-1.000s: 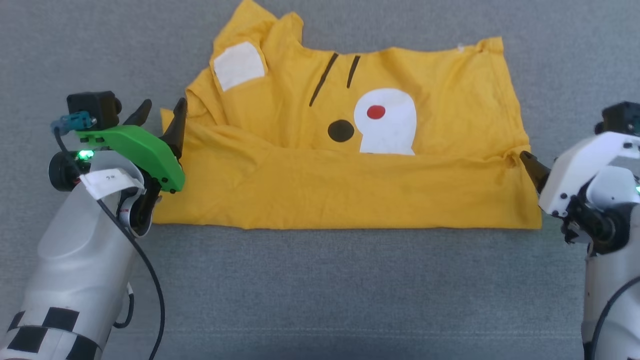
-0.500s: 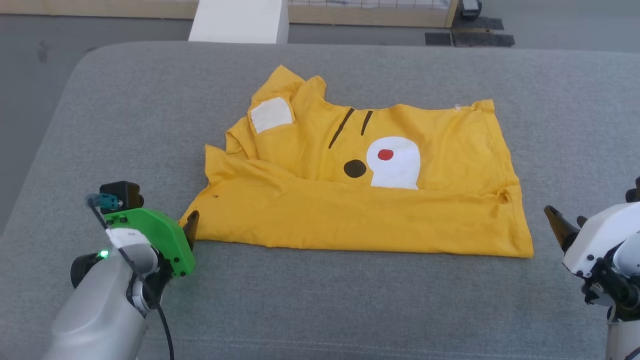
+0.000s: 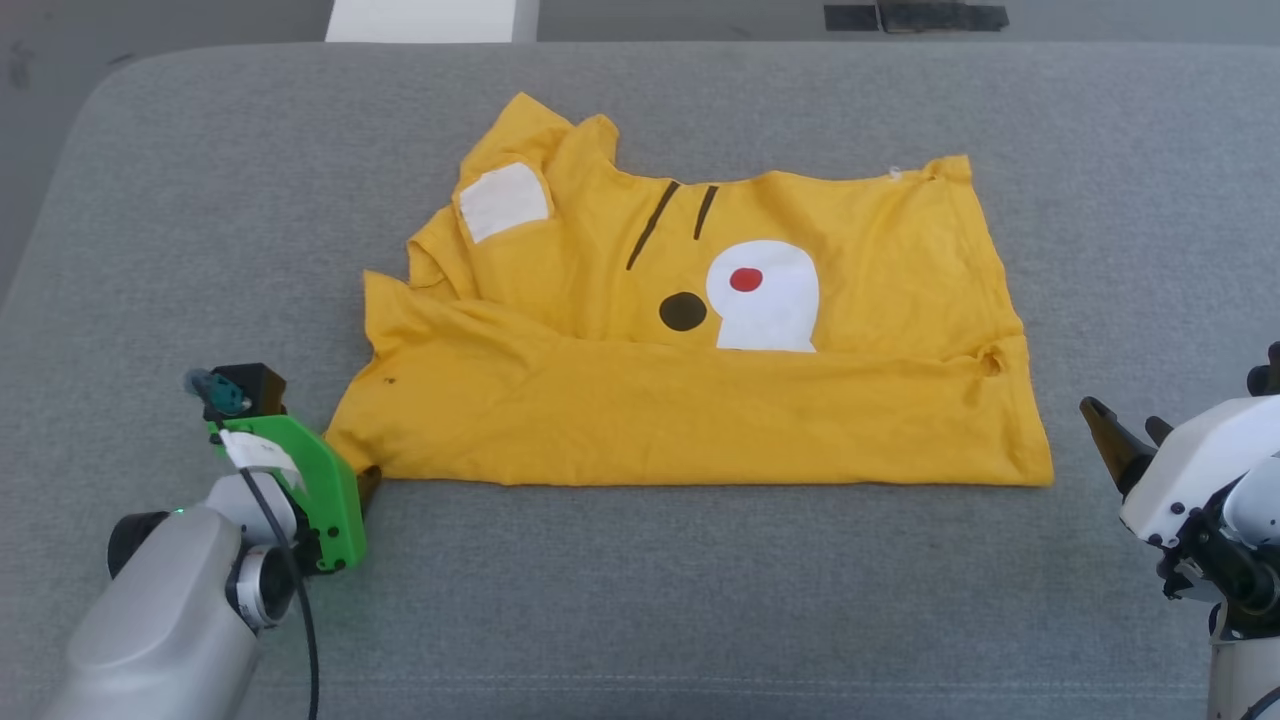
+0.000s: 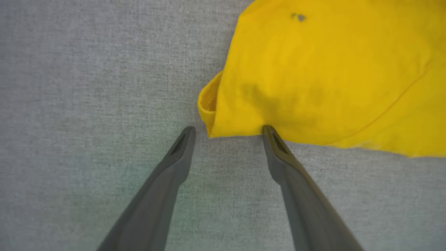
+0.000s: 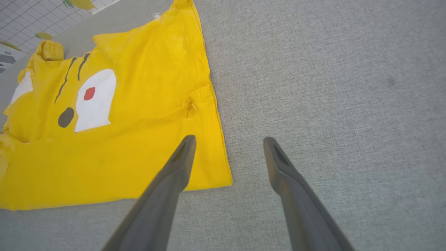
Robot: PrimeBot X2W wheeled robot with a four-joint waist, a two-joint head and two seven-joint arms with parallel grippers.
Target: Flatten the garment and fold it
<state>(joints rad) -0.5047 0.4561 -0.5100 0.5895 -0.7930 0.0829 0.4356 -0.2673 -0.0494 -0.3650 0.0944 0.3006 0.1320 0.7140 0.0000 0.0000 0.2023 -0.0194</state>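
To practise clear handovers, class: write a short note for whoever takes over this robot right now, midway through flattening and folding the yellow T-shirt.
Left gripper: jaws open, empty, tips at the T-shirt's near left corner.
Right gripper: jaws open, empty, just off the shirt's right edge, not touching it.
T-shirt: lies on the grey cushion, print facing up.
Done: the near part is folded over and covers the bottom of the print.
Left: the sleeve at the far left is rumpled. Smooth it, then probably make the remaining folds.
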